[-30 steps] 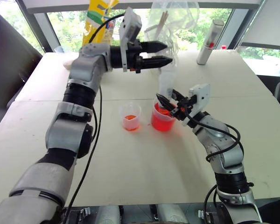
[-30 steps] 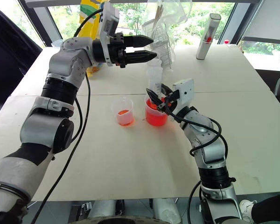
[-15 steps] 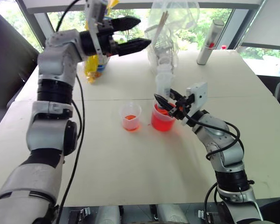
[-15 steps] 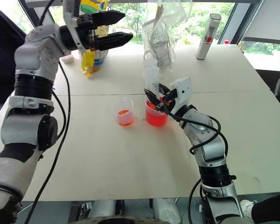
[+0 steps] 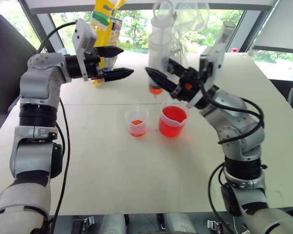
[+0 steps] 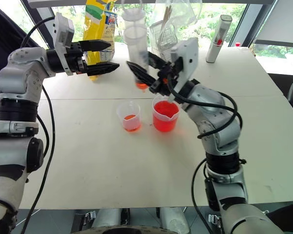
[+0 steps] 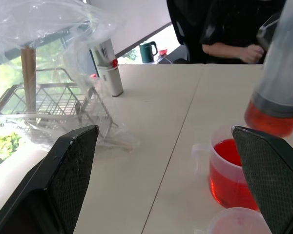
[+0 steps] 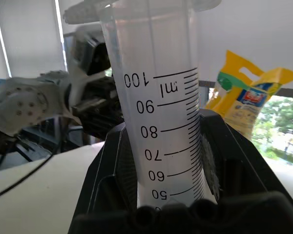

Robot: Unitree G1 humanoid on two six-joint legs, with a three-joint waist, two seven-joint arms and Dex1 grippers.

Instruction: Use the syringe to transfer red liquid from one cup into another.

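My right gripper [image 5: 161, 80] is clamped on the fat clear plastic syringe [image 6: 136, 46], holding it upright in the air above the white tabletop [image 5: 151, 161], its reddish tip over the gap between the two cups. The wide spouted clear beaker [image 5: 172, 121] holds red liquid [image 5: 172, 127]; the smaller clear cup [image 5: 136, 122] sits just left of it. My left gripper [image 5: 118, 62] hangs wide open and empty, far left.

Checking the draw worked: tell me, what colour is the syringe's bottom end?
Orange-red at the syringe bottom; clearest in the left wrist view.
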